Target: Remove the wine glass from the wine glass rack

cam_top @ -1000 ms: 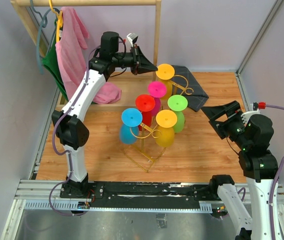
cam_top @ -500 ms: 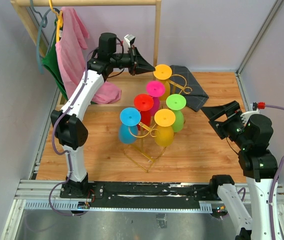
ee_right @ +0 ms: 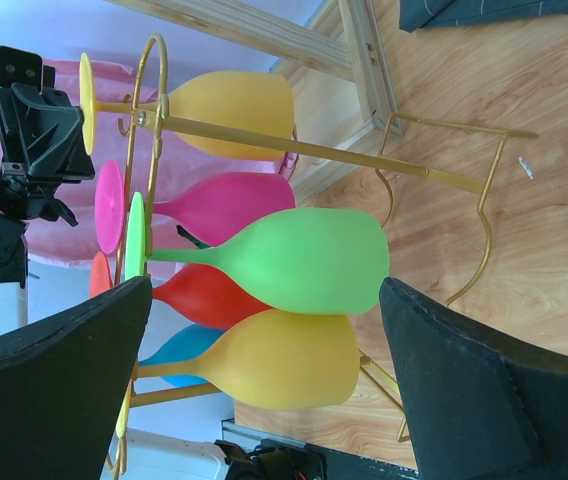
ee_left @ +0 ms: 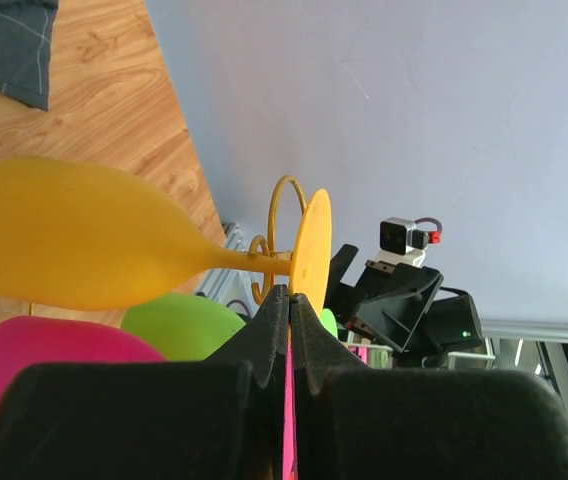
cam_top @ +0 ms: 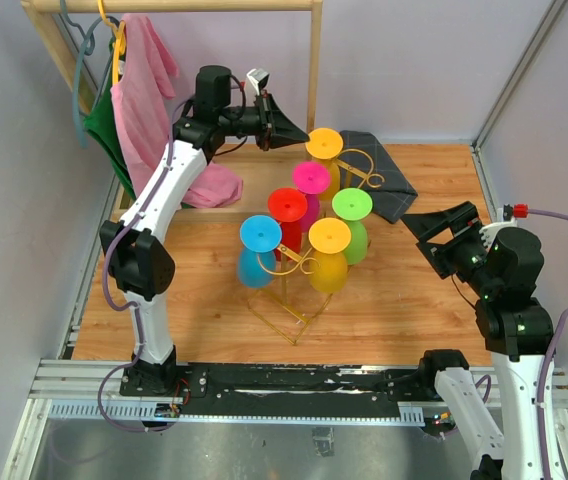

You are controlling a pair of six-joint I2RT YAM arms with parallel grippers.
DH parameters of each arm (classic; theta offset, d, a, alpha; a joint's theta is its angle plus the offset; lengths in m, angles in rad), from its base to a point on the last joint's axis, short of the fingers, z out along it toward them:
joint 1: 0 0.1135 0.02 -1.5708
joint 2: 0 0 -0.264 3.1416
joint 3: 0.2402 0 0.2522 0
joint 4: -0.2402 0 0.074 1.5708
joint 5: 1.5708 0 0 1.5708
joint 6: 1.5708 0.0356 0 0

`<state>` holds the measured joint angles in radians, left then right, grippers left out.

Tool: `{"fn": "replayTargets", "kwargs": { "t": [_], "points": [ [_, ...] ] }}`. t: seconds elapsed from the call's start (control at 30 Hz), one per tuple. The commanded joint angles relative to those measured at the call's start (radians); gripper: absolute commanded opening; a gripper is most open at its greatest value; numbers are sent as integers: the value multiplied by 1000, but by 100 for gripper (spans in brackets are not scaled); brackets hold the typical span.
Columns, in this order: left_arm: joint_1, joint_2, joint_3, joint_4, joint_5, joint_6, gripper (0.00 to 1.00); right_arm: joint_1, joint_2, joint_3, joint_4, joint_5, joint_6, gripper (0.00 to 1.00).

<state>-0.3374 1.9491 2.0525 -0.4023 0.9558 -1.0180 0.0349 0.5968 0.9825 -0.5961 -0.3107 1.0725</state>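
Now the left gripper (cam_top: pixel 303 133), jaws pressed together, meets the rearmost yellow wine glass (cam_top: pixel 325 144) at its foot — the wine glass rack (cam_top: pixel 289 322) has shifted slightly left, the foot is gripped by its rim, and the right gripper (cam_top: pixel 416 231) waits spread.

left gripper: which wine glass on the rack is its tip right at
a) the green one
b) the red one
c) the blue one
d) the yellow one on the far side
d: in the top view the shut left gripper has its tip right at the rim of the far yellow wine glass, at its round foot.
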Motion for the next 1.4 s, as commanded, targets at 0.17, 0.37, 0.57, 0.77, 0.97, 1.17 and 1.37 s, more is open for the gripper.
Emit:
{"fn": "replayTargets", "kwargs": {
  "t": [0.17,0.37,0.57,0.77,0.97,1.17,1.37],
  "points": [
    [20,-32,-9,41,16,-4,0,20,-13,-20,27,8,-7,99],
    [28,-25,-38,65,24,-13,0,20,-17,-24,27,9,0,99],
    [28,-16,-49,93,31,-30,0,20,-15,-18,28,11,0,99],
    [40,-9,-19,104,43,-32,0,20,-18,-16,27,13,0,99],
    [88,2,27,101,46,-12,0,20,-16,-18,27,9,-3,98],
    [139,-5,51,86,61,28,0,20,-17,-19,27,7,-7,98],
    [166,-22,145,-57,56,189,0,20,-16,-11,27,0,-14,99]
  ]
}}
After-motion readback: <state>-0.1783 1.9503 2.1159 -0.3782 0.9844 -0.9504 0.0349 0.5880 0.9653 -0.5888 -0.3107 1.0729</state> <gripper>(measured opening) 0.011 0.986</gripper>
